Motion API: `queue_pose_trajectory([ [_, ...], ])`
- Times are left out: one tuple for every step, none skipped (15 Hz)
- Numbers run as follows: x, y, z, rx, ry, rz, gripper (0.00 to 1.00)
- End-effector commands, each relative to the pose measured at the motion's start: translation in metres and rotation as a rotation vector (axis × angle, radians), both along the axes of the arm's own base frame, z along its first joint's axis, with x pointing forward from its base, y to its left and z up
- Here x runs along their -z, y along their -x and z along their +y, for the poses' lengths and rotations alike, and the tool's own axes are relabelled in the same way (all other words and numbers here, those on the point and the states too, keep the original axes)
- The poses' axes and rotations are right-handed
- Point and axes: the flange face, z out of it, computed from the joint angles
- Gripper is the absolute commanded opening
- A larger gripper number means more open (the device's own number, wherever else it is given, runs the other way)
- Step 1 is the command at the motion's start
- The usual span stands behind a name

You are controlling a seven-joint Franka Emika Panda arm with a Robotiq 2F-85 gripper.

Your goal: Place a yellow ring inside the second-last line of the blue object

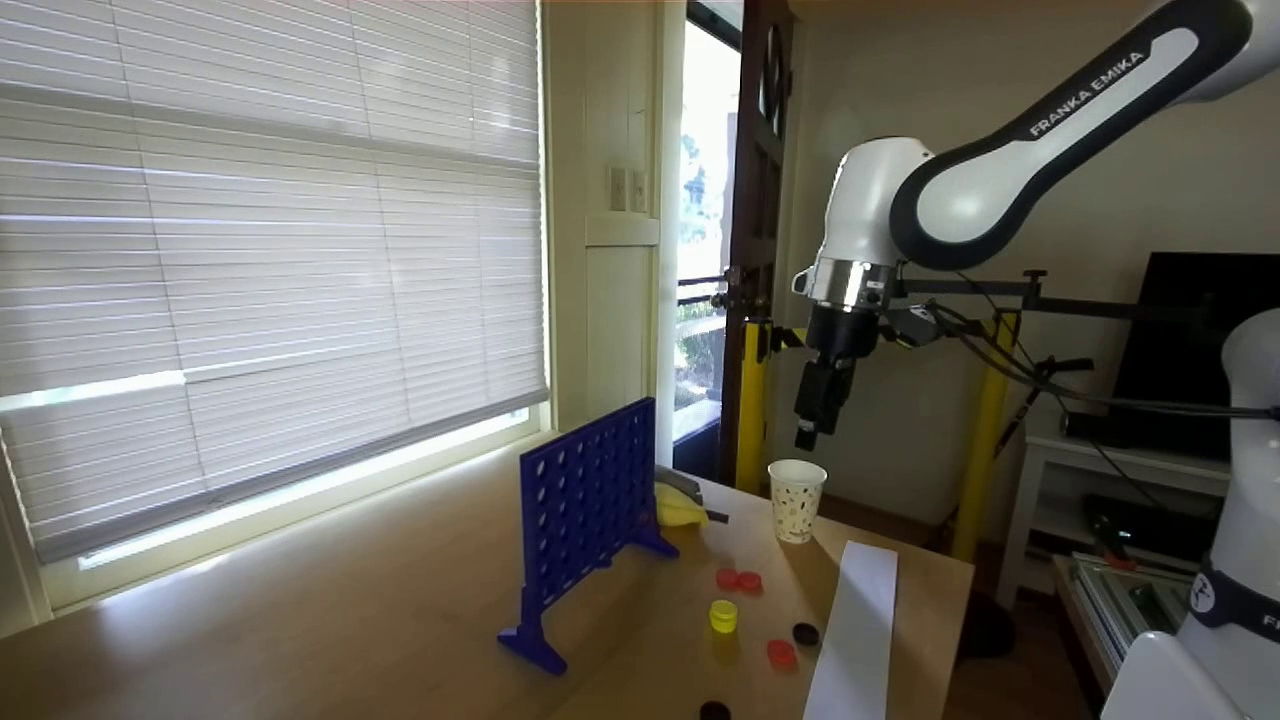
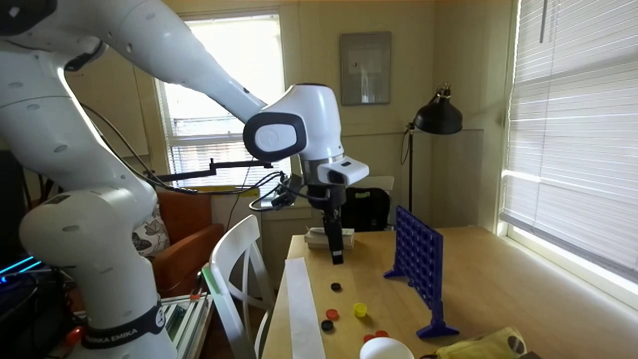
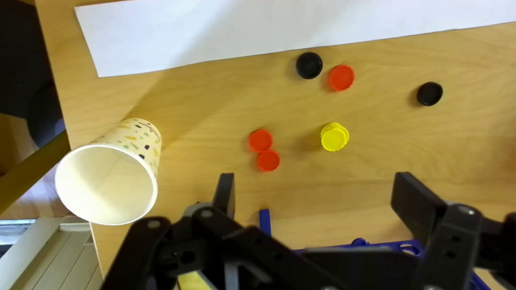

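One ridged yellow cylinder (image 3: 334,137), perforated blue board (image 1: 590,496)

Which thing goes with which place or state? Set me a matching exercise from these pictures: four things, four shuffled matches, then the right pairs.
Things
1. gripper
2. blue grid board
3. patterned cup
4. yellow stack

Places or states
A. standing, mouth up
B. on the table, between the blue grid board and the paper strip
C. open, holding nothing
D. upright, with rows of round holes

Right pairs: 1-C; 2-D; 3-A; 4-B
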Motion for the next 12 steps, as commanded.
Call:
queue_pose_trajectory([
  [0.034, -0.016, 0.016, 0.021, -0.038, 0.004, 1.0],
  [0.044, -0.02, 0.018, 0.023, -0.051, -0.006, 1.0],
  [0.052, -0.023, 0.02, 0.031, -0.062, -0.013, 1.0],
  [0.062, -0.026, 0.024, 0.041, -0.074, -0.013, 1.0],
  [0.071, -0.028, 0.028, 0.045, -0.081, -0.02, 1.0],
  [0.081, -0.028, 0.033, 0.045, -0.084, -0.019, 1.0],
  [0.091, -0.029, 0.037, 0.045, -0.079, -0.025, 1.0],
  [0.101, -0.03, 0.041, 0.048, -0.078, -0.02, 1.0],
  [0.111, -0.031, 0.043, 0.043, -0.071, -0.015, 1.0],
  [0.119, -0.032, 0.045, 0.037, -0.065, -0.007, 1.0],
  [0.103, -0.024, 0.041, 0.043, -0.061, -0.008, 1.0],
  [0.111, -0.024, 0.043, 0.041, -0.057, -0.001, 1.0],
])
